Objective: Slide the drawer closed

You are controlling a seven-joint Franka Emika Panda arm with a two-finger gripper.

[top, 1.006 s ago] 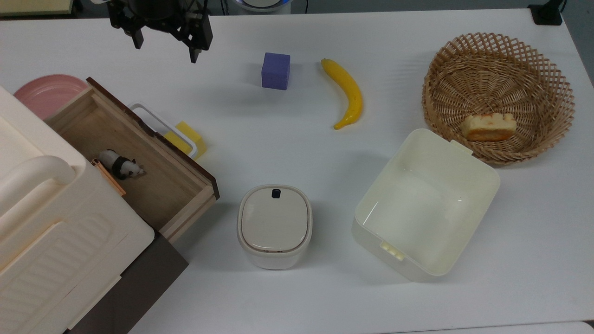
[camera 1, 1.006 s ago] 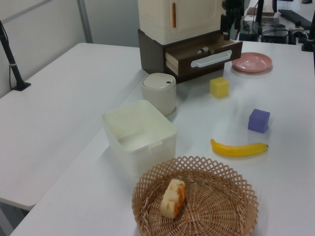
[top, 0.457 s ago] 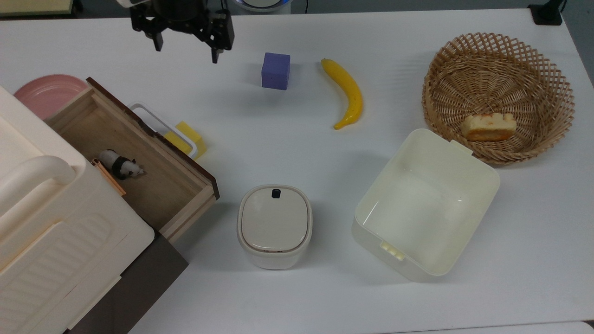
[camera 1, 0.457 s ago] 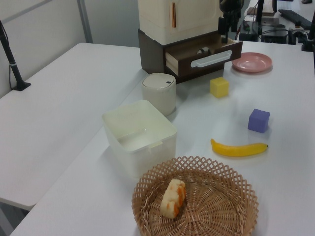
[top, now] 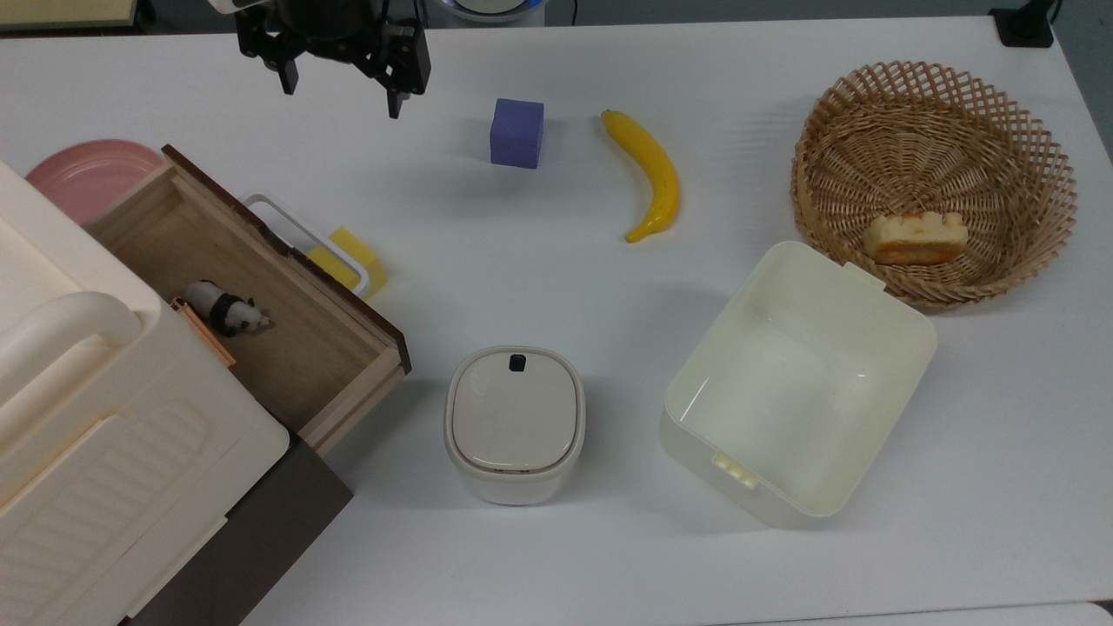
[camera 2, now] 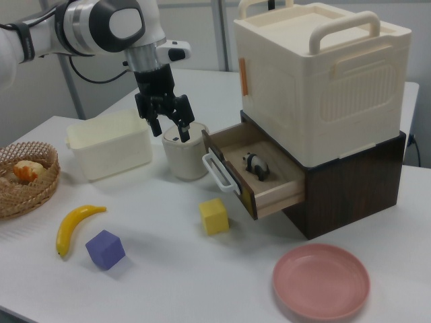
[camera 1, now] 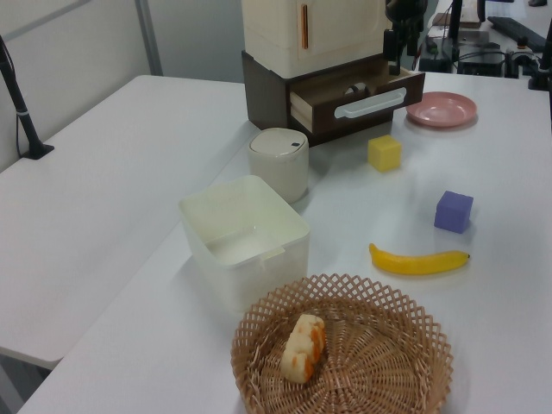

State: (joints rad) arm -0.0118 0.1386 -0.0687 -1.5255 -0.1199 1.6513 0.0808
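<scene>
Light-wood drawer (top: 261,296) with a dark brown front and a whitish loop handle (camera 2: 217,172) stands pulled out, below the claw (top: 339,94) in the top view; the claw hangs empty, fingers spread wide.

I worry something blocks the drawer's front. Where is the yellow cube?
In the right view, the yellow cube sits on the table just below the open drawer's handle, left of the pink plate.
</scene>
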